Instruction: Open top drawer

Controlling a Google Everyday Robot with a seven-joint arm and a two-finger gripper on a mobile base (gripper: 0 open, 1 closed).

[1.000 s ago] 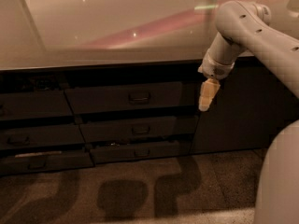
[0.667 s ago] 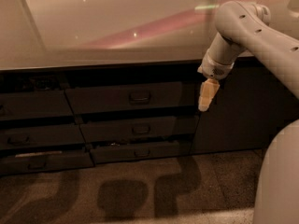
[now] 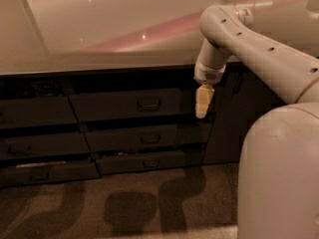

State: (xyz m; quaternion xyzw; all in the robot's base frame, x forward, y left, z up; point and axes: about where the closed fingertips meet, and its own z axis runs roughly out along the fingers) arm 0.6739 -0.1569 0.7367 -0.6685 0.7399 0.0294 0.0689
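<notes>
Gripper (image 3: 204, 102) hangs pointing down from the arm's (image 3: 259, 41) wrist, in front of the cabinet run and just beside the right edge of the top drawer (image 3: 114, 105). It carries nothing. Whether it is open or closed cannot be told from this view.

Task object: the top drawer sits directly below the countertop (image 3: 99, 39), at the head of the centre stack. Its front reads as closed or nearly closed; no tray or side rail is visible. Its central pull (image 3: 148, 103) lies to the left of the gripper, at about the same height and clearly apart from it.

Other items: two slimmer drawers, middle (image 3: 144, 138) and lower (image 3: 144, 162), lie below it. A plain cabinet door (image 3: 239, 118) stands to the right, behind the gripper.

Progress assessment:
1. Approach: largely done. The gripper is at drawer height.
2. Alignment with the pull: not yet done. A shift to the left appears necessary.
3. Engagement of the pull: not yet done.
4. Extraction of the drawer: not yet done.
</notes>
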